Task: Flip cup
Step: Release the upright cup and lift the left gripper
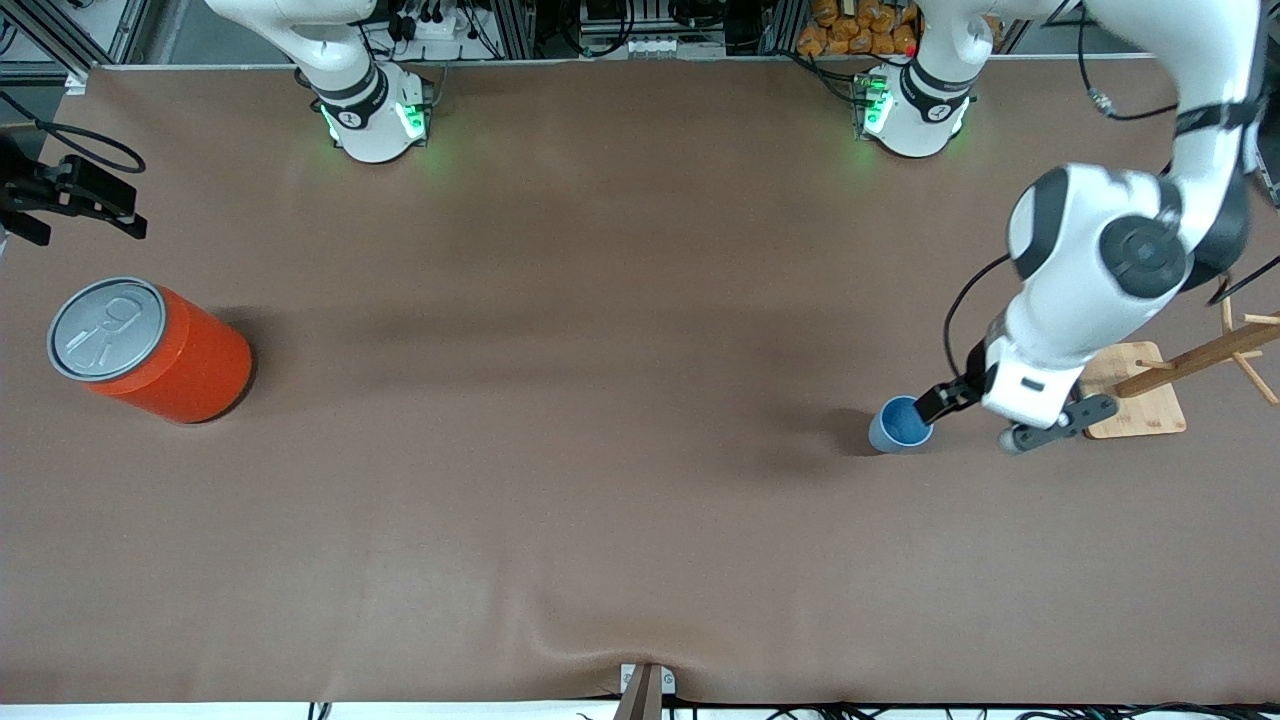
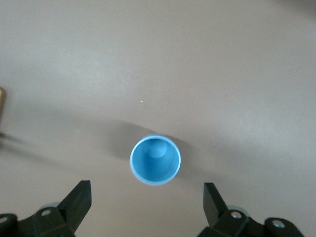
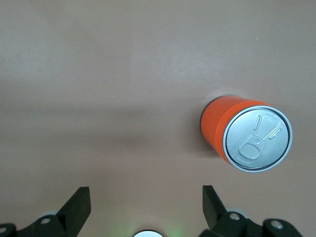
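The cup (image 1: 900, 424) is a small light-blue tumbler standing upright on the brown table near the left arm's end, its mouth up and its darker blue inside showing. In the left wrist view the cup (image 2: 155, 159) stands apart from my left gripper (image 2: 147, 202), just ahead of the black fingertips (image 2: 79, 200). My left gripper (image 1: 960, 405) hangs open high above the cup, holding nothing. My right gripper (image 3: 146, 207) waits open and empty over the right arm's end of the table, up above the orange can.
A large orange can (image 1: 150, 350) with a grey pull-tab lid stands at the right arm's end. A wooden peg rack on a square base (image 1: 1140, 395) stands close to the left hand, at the left arm's end.
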{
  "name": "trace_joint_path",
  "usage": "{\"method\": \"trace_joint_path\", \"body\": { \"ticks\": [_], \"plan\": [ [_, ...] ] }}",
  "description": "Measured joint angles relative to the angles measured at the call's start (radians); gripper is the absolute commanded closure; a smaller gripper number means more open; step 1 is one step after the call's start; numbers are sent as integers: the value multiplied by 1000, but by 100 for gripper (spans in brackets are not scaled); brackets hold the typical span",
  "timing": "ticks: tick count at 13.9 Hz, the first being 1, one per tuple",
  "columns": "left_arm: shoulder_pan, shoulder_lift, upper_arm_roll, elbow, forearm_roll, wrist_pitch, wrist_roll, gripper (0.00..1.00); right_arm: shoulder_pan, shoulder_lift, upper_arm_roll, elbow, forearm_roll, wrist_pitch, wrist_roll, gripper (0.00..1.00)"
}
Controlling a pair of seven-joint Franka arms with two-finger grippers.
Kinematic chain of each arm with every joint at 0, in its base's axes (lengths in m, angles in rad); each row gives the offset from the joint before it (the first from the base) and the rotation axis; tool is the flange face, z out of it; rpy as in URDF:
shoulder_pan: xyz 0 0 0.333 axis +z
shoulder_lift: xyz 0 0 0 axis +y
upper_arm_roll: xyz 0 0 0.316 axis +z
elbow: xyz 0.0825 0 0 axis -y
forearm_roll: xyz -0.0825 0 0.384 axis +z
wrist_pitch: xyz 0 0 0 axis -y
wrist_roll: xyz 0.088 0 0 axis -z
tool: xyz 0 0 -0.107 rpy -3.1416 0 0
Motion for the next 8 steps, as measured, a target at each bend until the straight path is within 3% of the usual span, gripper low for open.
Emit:
{"method": "trace_joint_path", "body": {
  "ticks": [8],
  "plan": [
    [30, -231, 1, -1, 0, -248, 153, 0, 0, 4, -1, -5, 0, 0, 0, 0]
  ]
}}
